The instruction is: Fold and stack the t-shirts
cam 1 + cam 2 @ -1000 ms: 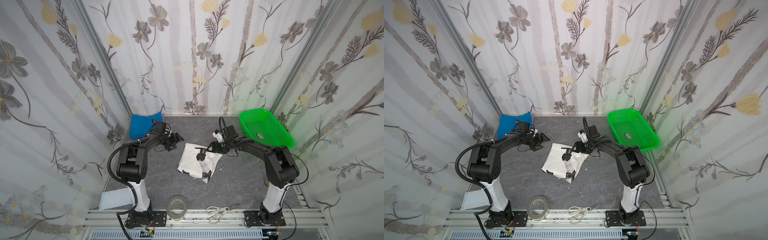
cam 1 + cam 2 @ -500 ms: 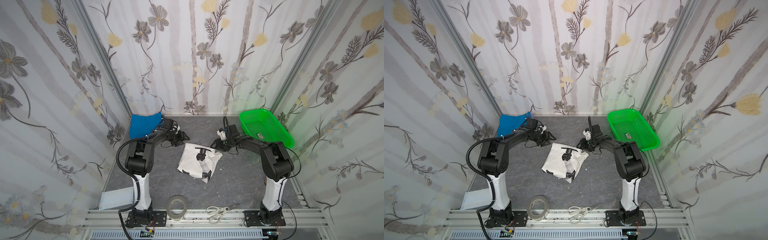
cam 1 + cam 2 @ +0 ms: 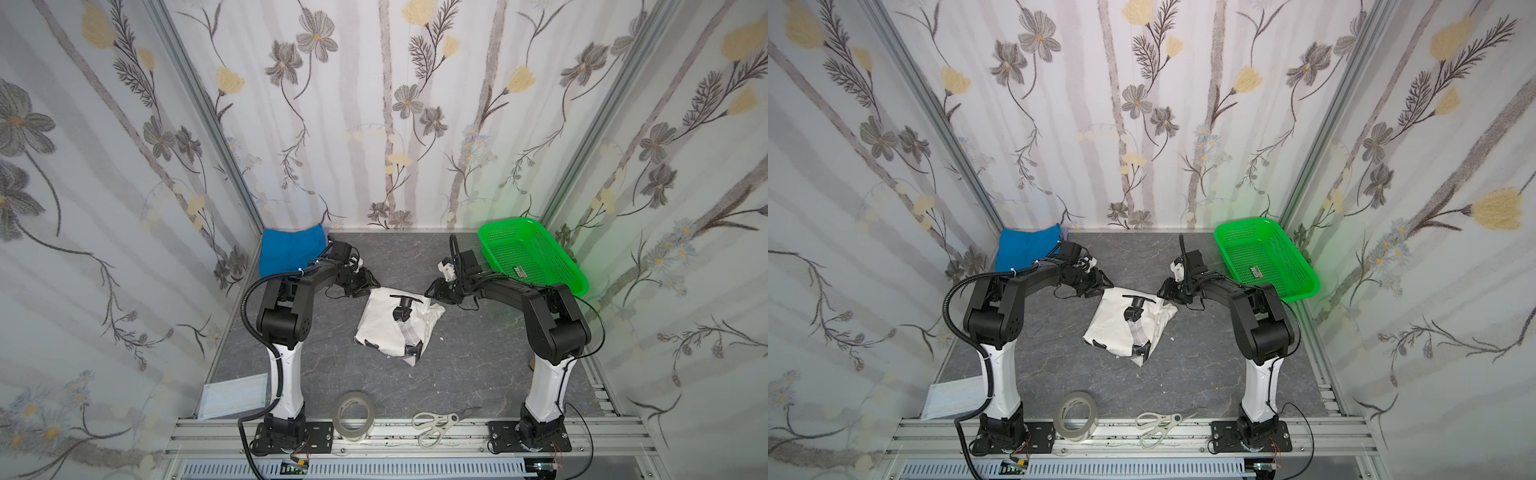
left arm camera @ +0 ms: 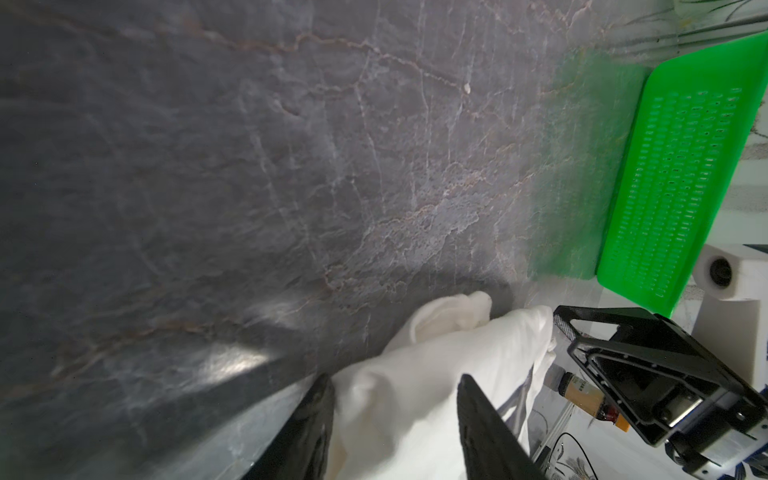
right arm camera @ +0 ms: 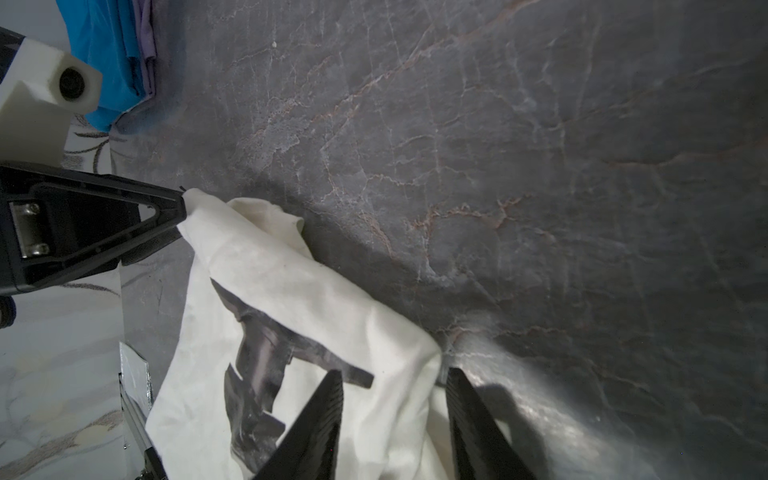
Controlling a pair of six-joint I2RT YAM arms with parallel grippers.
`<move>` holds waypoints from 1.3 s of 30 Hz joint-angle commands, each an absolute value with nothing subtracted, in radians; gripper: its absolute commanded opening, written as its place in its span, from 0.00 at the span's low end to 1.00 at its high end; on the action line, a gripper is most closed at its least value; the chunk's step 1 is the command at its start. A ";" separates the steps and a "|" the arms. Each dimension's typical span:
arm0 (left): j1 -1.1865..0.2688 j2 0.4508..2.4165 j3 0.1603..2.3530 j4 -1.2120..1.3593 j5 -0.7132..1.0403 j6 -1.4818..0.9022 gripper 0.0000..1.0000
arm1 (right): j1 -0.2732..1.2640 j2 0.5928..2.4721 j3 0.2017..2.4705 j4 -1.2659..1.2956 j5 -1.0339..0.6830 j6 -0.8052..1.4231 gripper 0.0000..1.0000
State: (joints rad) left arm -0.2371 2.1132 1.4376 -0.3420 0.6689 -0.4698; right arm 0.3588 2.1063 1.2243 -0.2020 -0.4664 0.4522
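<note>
Your white robot-print t-shirt point(image 3: 390, 328) lies crumpled in the middle of the table point(image 3: 478, 345). The left gripper point(image 4: 395, 382) and right gripper point(image 5: 395, 374) each straddle a far corner with cloth between the jaws — clamped or not, I cannot tell. Lift unevenly and a corner could slip free, or only one layer rise.

I can read no words or numbers anywhere here. A small label point(image 3: 522, 271) lies on the floor of the green basket point(image 3: 505, 224), but its print is too fine for me to make out. The white t-shirt point(image 3: 382, 328) near the basket carries only a black-and-grey picture.
</note>
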 commanded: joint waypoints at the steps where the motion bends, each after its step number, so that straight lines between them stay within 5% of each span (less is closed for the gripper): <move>1: -0.240 2.118 1.447 -0.337 0.666 -0.453 0.44 | 0.355 2.104 1.224 -0.176 -0.448 0.454 0.43; 8: -0.242 2.118 1.446 -0.338 0.664 -0.453 0.20 | 0.360 2.146 1.263 -0.161 -0.509 0.456 0.33; 14: -0.243 2.114 1.447 -0.340 0.664 -0.453 0.09 | 0.376 2.172 1.290 -0.182 -0.528 0.449 0.33; 25: -0.245 2.110 1.447 -0.341 0.664 -0.452 0.05 | 0.368 2.153 1.249 -0.205 -0.400 0.451 0.40; 28: -0.245 2.112 1.447 -0.338 0.667 -0.456 0.05 | 0.369 2.167 1.258 -0.212 -0.407 0.444 0.33; 34: -0.245 2.105 1.447 -0.348 0.666 -0.451 0.02 | 0.389 2.138 1.265 -0.175 -0.448 0.433 0.00; 39: -0.245 2.078 1.482 -0.360 0.670 -0.447 0.00 | 0.414 2.057 1.254 -0.161 -0.454 0.421 0.00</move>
